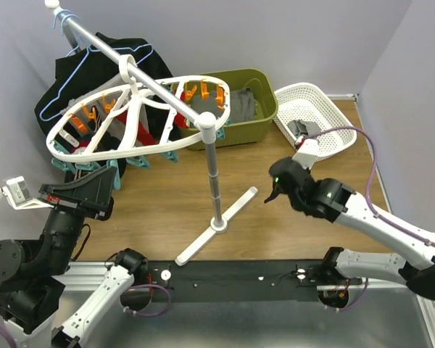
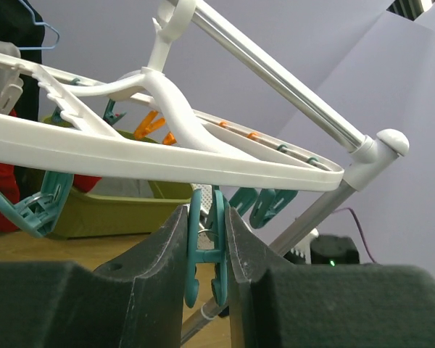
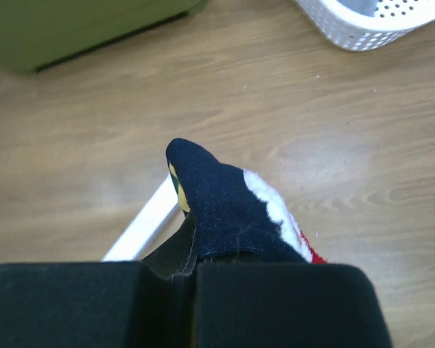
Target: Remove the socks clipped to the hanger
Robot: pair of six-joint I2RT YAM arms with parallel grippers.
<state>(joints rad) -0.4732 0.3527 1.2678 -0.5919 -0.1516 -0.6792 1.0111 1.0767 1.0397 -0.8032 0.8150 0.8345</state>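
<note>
The white oval lattice hanger (image 1: 141, 119) hangs from the stand's rail, ringed with orange and teal pegs. Red sock fabric (image 1: 143, 135) shows under it, and also at the left edge of the left wrist view (image 2: 1, 196). My left gripper (image 1: 105, 181) is under the hanger's near left rim. In the left wrist view it (image 2: 206, 217) is shut on a teal peg (image 2: 205, 250) that holds no sock. My right gripper (image 1: 275, 190) is right of the stand pole, low over the table. It (image 3: 196, 254) is shut on a dark navy sock (image 3: 217, 203) with yellow, white and red marks.
An olive green bin (image 1: 264, 119) with grey cloth stands at the back. A white basket (image 1: 326, 141) holding a grey item is at the back right. The stand's pole (image 1: 214, 181) and white straight base (image 1: 232, 210) are mid-table. A black garment (image 1: 65, 80) hangs at the back left.
</note>
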